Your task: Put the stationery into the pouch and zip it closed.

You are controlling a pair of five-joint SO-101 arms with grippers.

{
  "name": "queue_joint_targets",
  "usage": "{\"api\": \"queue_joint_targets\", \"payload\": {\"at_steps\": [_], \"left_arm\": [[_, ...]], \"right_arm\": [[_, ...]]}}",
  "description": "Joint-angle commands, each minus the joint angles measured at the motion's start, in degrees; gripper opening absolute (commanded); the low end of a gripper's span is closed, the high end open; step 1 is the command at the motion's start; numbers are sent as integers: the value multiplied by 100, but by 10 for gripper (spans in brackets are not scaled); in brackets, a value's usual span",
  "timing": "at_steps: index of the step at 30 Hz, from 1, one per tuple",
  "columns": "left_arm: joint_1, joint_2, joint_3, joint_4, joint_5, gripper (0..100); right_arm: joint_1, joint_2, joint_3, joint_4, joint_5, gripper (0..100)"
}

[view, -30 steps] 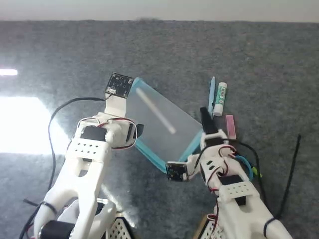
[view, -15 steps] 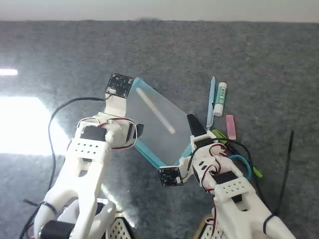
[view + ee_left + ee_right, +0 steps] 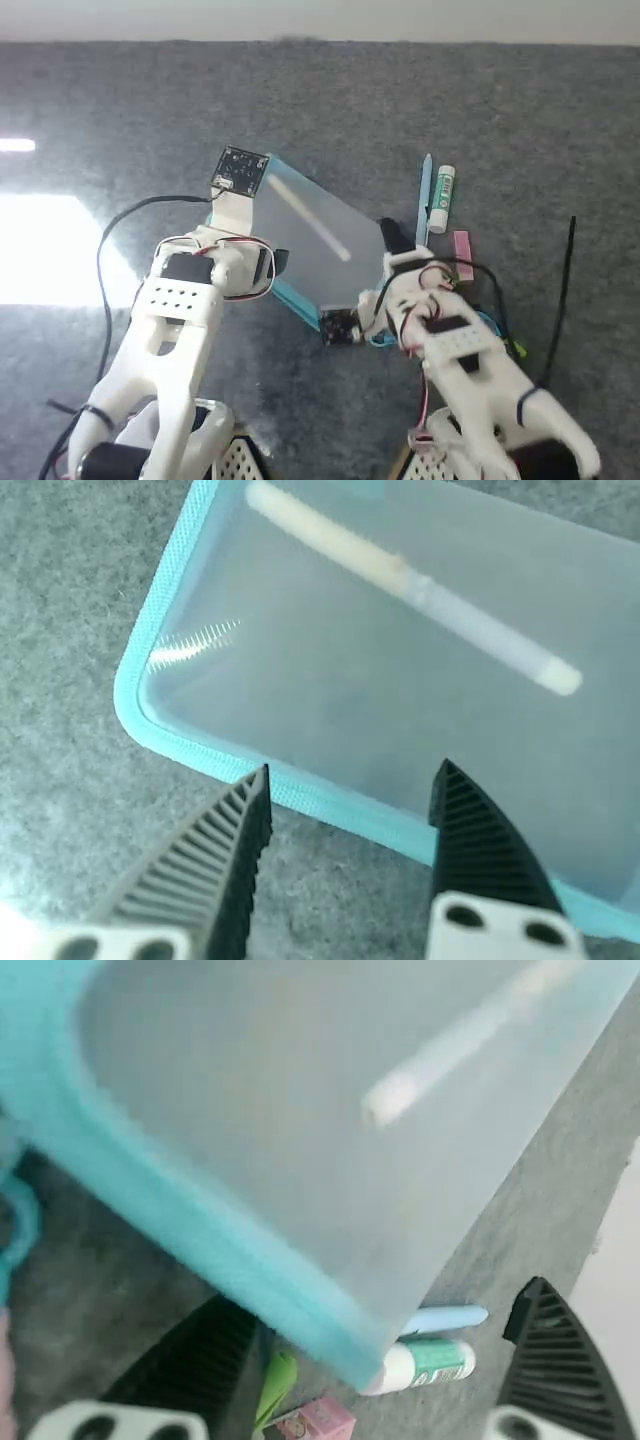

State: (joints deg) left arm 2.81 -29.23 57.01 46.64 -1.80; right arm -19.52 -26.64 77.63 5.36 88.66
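No legible print on the pouch (image 3: 330,268), glue stick (image 3: 442,200) or anything else.

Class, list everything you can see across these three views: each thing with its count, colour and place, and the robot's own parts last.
flat translucent pouch with teal edging: 1, frosted clear and teal, mid-table between the two arms
slim white pen: 1, white, inside the pouch
light blue pen: 1, blue, on the table beside the pouch, on the right arm's side
white glue stick with green label: 1, white and green, alongside the blue pen
small pink eraser block: 1, pink, on the table near the glue stick
green pen-like item: 1, green, partly hidden near the eraser
grey felt-like table: 1, grey, under everything
left gripper: 1, black fingers open, over the pouch's teal edge
right gripper: 1, black fingers open, at a pouch corner
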Motion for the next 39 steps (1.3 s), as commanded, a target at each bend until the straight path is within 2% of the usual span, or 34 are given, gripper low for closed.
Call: {"api": "queue_joint_targets", "payload": {"at_steps": [1,6,9,12,14,15,17,20,23,28,35,39], "left_arm": [[26,-158,-31,-114,0,248],[26,-158,-31,-114,0,248],[26,-158,-31,-114,0,248],[26,-158,-31,-123,0,248],[26,-158,-31,-132,0,247],[26,-158,-31,-141,0,247],[26,-158,-22,-141,0,246],[-18,-211,-22,-123,0,246],[-299,-220,-75,-132,18,246],[-853,-229,-277,-123,9,246],[-1099,-229,-286,-132,97,246],[-1451,-229,-435,-123,466,246]], "right_arm": [[303,532,-668,-4,273,333],[400,998,-862,-224,378,317],[365,1147,-870,-523,62,183],[382,1174,-914,-884,-668,0],[435,1077,-1011,-1059,-1380,35],[523,989,-1108,-980,-1609,13],[664,725,-1389,-549,-1952,12],[734,224,-2013,796,-2382,8],[664,-330,-2752,2070,-2716,8],[453,-760,-4132,3486,-3270,8],[435,-760,-5486,4453,-3930,8],[752,-752,-6031,4752,-4185,8]]}}
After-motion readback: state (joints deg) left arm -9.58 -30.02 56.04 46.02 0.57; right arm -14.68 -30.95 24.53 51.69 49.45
